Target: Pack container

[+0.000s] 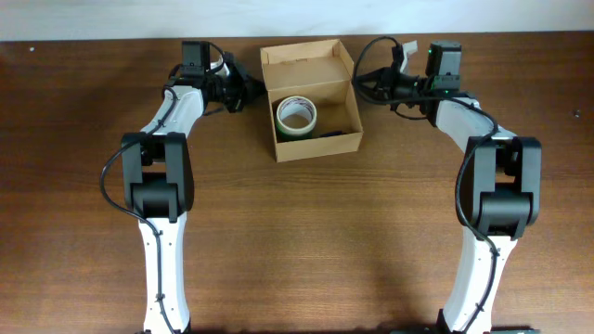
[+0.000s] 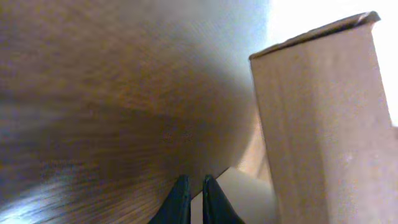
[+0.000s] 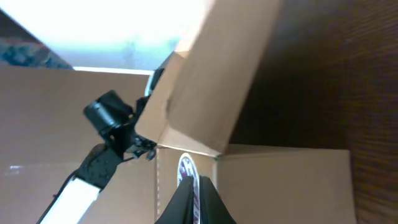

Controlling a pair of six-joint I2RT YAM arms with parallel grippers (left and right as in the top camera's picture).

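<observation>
While I watch from overhead, small tan rectangular cardboard box [image 1: 316, 144] sits between both grippers, flap lid up, white tape roll [image 1: 296, 116] inside. Left gripper [image 2: 195, 182]: jaws pressed nearly together, nothing between, box wall just right of tips. Right gripper [image 3: 194, 186]: jaws pressed together, flap and roll just ahead of tips.

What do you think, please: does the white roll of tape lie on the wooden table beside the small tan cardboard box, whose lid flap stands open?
Not quite: the overhead view shows the white roll of tape inside the small tan cardboard box, not on the wooden table beside it. The lid flap does stand open.
</observation>
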